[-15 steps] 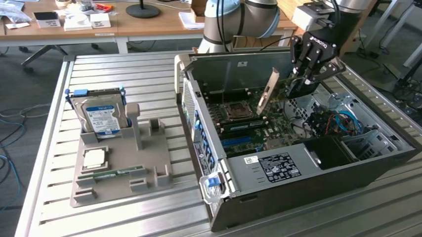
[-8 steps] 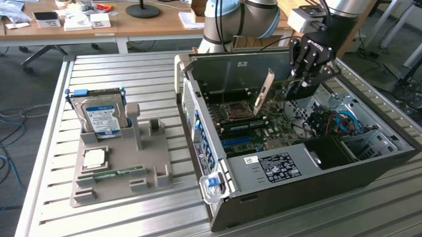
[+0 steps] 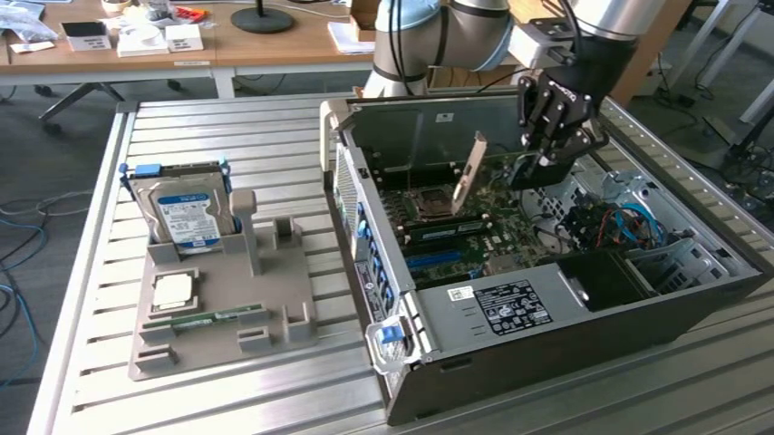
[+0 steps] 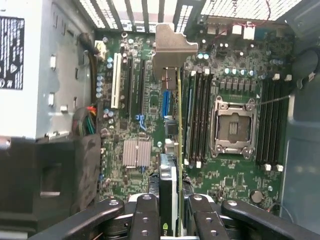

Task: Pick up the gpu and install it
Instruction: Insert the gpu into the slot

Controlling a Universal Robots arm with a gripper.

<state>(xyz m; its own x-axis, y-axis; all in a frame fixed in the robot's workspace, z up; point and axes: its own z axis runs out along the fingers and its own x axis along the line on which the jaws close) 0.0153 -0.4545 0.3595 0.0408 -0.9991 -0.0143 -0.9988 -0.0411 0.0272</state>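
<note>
Claw (image 4: 173,206): black, with linked fingers (image 4: 145,217) clamped on the gpu, one against each face.

Gpu (image 4: 170,175): held edge-on between the jaws. Black cooler face to one side, thin board edge running straight ahead of the claw. Pale metal bracket (image 4: 172,47) at the far end, away from the claw. In the exterior view the gpu (image 3: 472,172) stands tilted over the board inside the case, just beside the claw (image 3: 541,168) on the exterior view's left. Whether its lower edge touches a slot cannot be told.

Board (image 4: 145,125): green, beneath the claw and gpu. Finned heatsink (image 4: 136,152) lies near the claw on one side of the gpu. CPU socket (image 4: 234,127) and memory slots (image 4: 197,120) lie on the other side.

Power supply (image 4: 30,75): grey box beside the claw, beyond the heatsink.

Case (image 3: 545,317): black tower laid on its side, open, with the claw reaching in from above.

Tray (image 3: 224,340): grey, on the table (image 3: 242,136), well apart from the claw toward the exterior view's left. It bears an upright drive (image 3: 188,217), a square chip (image 3: 173,290) and a green stick (image 3: 206,319).
</note>
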